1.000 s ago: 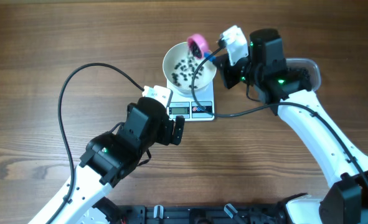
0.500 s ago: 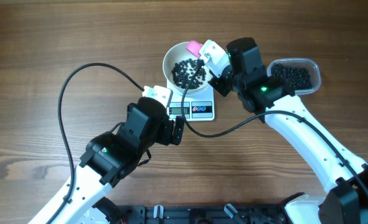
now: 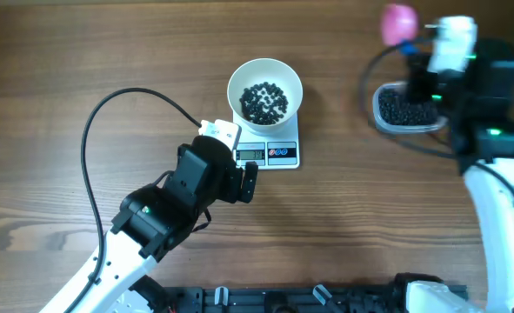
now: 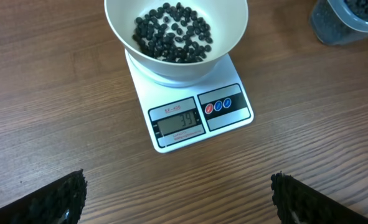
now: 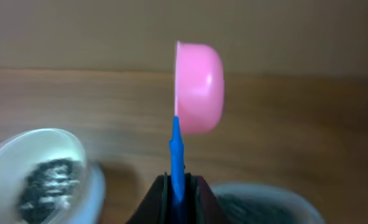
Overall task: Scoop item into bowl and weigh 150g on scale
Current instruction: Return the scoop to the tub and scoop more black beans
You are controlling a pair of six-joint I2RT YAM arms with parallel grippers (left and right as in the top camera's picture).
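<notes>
The white bowl (image 3: 242, 80) stands on the scale (image 3: 284, 154) with a layer of black beads, the item (image 3: 264, 101), in it. My left gripper (image 3: 249, 183) is open just in front of the scale, nothing between its fingers (image 4: 59, 199); the left wrist view shows the bowl (image 4: 122, 28), its beads (image 4: 171, 34) and the lit scale display (image 4: 179, 121). My right gripper (image 3: 420, 76) hangs at the far right over a clear tub (image 3: 380, 111) of more beads. It is shut on the blue handle (image 5: 176, 155) of a pink scoop (image 5: 199, 87), which is turned on its side.
A black cable (image 3: 100, 122) loops over the table to the left of the scale. The tub (image 4: 352, 18) stands to the right of the bowl, with bare wood between them. The left arm (image 3: 152, 217) fills the near left.
The right arm tipped the scoop over the bowl, leaving more beads in it, then swung right and back to above the tub. The left arm has not moved.
</notes>
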